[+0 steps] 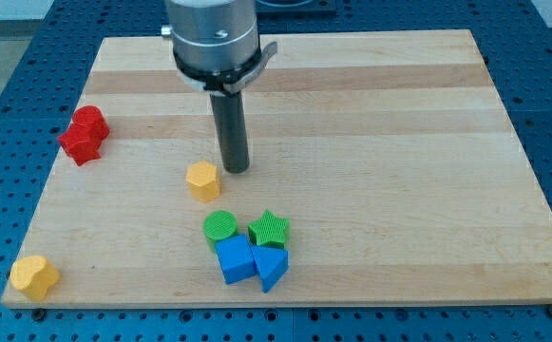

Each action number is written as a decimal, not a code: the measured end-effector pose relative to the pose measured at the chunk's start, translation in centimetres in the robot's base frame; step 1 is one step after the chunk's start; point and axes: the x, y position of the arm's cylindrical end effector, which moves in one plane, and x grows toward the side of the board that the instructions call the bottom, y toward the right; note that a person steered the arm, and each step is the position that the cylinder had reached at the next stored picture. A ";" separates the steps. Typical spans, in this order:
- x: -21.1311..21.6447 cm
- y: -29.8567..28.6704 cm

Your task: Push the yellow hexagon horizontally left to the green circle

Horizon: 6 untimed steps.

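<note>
The yellow hexagon [202, 180] lies left of the board's middle. The green circle [220, 227] lies just below it and slightly to the right, a small gap apart. My tip [237, 169] rests on the board close to the hexagon's upper right side; I cannot tell if it touches. The rod rises from there to the arm's grey body at the view's top.
A green star [269, 229], a blue square block [235, 258] and a blue triangle [270, 267] cluster around the green circle. Two red blocks [85, 135] sit at the left. A yellow heart-like block [34, 276] lies at the bottom left corner of the wooden board [399, 142].
</note>
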 end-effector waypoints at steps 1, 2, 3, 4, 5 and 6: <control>3.5 -5.8; 4.9 -7.8; 3.6 -7.6; 3.6 -9.2; 6.8 -13.0; 8.0 -13.4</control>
